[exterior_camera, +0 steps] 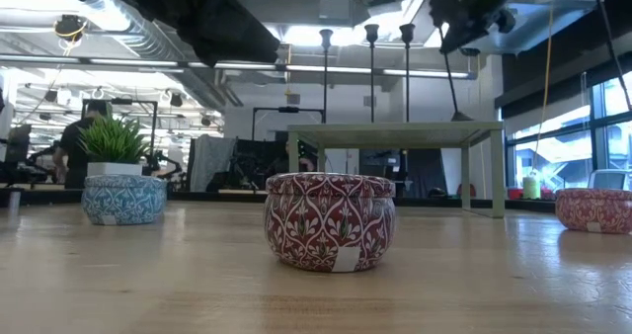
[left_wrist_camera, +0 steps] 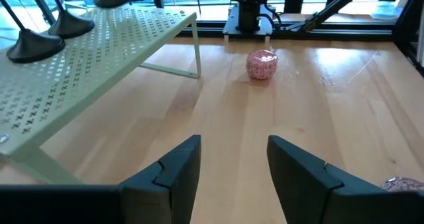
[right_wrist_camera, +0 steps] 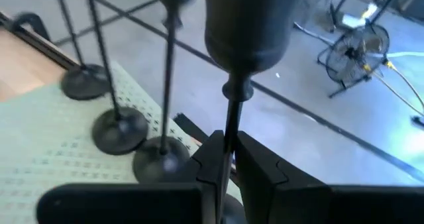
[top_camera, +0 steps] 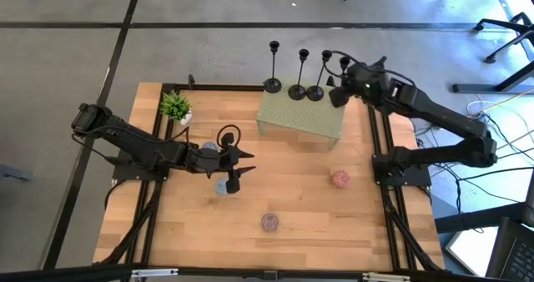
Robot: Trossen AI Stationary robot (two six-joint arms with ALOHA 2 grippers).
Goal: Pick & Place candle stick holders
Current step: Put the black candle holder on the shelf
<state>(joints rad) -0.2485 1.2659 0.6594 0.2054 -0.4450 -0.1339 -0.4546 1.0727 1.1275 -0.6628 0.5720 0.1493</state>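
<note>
Gripping: right gripper (right_wrist_camera: 227, 159) has its two dark fingers clamped on the thin stem of the fourth slim black candle stick holder (right_wrist_camera: 244, 35), at the far right corner of the pale green perforated metal shelf (top_camera: 300, 115).
Three other black candle stick holders: first (top_camera: 273, 65), second (top_camera: 299, 74) and third (top_camera: 316, 76) stand upright in a row along the shelf's far edge, round flat bases close together (whether the bases touch is unclear).
Held holder: upright, small cup above the fingers; its base is hidden by the gripper, so I cannot tell whether it rests on the shelf.
Left gripper (left_wrist_camera: 233, 174): fingers apart with nothing between them, well above the light wooden table (top_camera: 292, 190), near the blue patterned round tin (exterior_camera: 123, 198).
Containers: red-and-white patterned round tin (exterior_camera: 330, 221) near the table's front, lid on; second red patterned tin (top_camera: 340, 178) to the right, lid on; blue tin also lidded (contents of all three hidden).
Pot: small white pot (exterior_camera: 114, 168) holding a spiky green plant (top_camera: 175, 105), at the table's far left corner.
</note>
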